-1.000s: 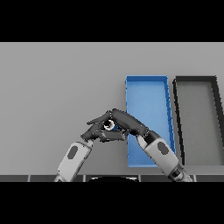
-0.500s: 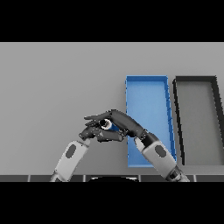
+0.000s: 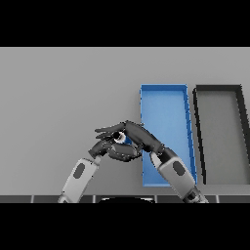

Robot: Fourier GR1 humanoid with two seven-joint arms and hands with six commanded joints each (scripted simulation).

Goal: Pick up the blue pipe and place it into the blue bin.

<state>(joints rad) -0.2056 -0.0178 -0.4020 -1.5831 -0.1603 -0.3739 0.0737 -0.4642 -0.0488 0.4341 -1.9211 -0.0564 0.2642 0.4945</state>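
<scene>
Blue pipe (image 3: 126, 140) outside blue bin (image 3: 165, 92).

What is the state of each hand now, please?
Left hand: curled beside the blue pipe; whether it grips cannot be told.
Right hand: fingers curled over the blue pipe, holding it.

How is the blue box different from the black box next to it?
The open blue rectangular bin is bright blue inside and out, while the black rectangular bin has dark walls and a grey floor. The blue bin sits nearer the hands, with the right arm crossing its lower corner; the black bin sits farther right, untouched. Both are long, open-topped trays, side by side on the grey table.
</scene>
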